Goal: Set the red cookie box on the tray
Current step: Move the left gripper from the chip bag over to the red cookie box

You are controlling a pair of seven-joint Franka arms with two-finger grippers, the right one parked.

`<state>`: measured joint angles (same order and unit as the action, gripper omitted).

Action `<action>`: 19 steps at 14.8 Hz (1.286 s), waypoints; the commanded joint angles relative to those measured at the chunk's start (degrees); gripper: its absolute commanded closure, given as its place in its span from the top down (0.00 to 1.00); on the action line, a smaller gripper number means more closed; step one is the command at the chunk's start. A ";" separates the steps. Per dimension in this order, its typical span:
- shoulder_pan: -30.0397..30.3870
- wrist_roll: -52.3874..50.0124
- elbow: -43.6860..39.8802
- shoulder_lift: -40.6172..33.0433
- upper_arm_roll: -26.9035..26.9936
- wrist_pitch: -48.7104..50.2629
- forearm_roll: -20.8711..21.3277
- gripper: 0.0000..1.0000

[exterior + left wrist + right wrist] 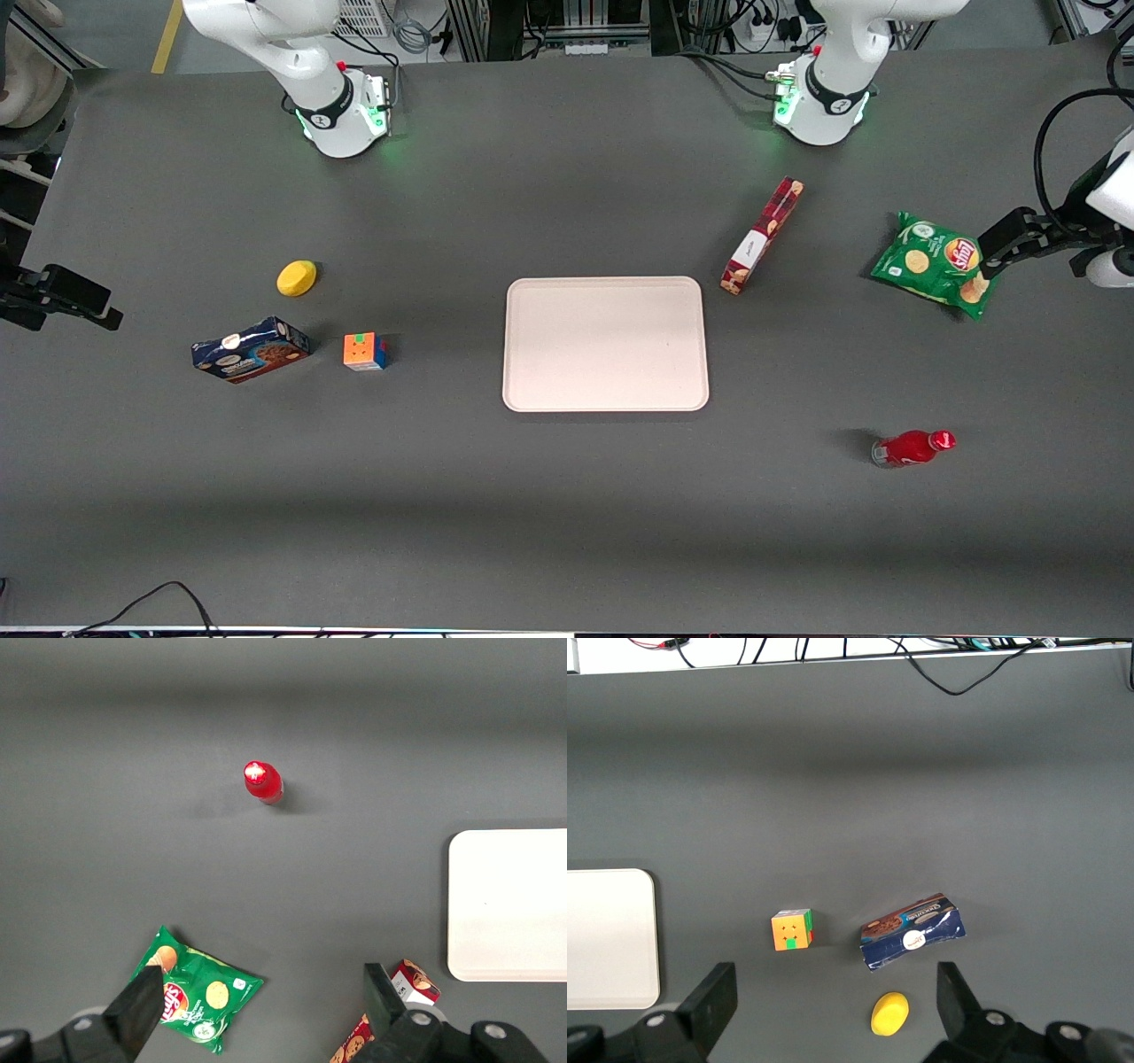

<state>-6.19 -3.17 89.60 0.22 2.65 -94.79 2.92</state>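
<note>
The red cookie box point(762, 235) is a long dark-red plaid carton with a white label. It lies at an angle on the table just off a corner of the tray point(605, 344), a little farther from the front camera. The tray is a flat pale pink rectangle with nothing on it. My gripper point(994, 252) hangs at the working arm's end of the table, beside the green chips bag point(937, 261) and not far from the box. In the left wrist view the gripper point(261, 997) is open with nothing between its fingers. One finger partly covers the box point(416, 981); the tray's point(509, 904) edge also shows.
A red bottle point(912, 447) lies nearer the front camera than the chips bag point(199, 992). Toward the parked arm's end lie a blue cookie box point(251, 349), a colour cube point(364, 351) and a yellow round object point(296, 277).
</note>
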 commanded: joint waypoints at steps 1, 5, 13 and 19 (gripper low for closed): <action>0.21 0.01 1.01 -0.40 -0.10 -0.83 -0.37 1.00; 0.12 0.01 1.18 -0.22 -0.10 -1.18 -0.37 1.00; -0.40 -0.16 14.43 -2.41 -5.63 2.34 -1.77 1.00; -0.14 0.80 28.59 -5.93 -15.02 -3.45 -2.40 1.00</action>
<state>-6.50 -3.21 109.94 -0.75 -8.27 -93.99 0.91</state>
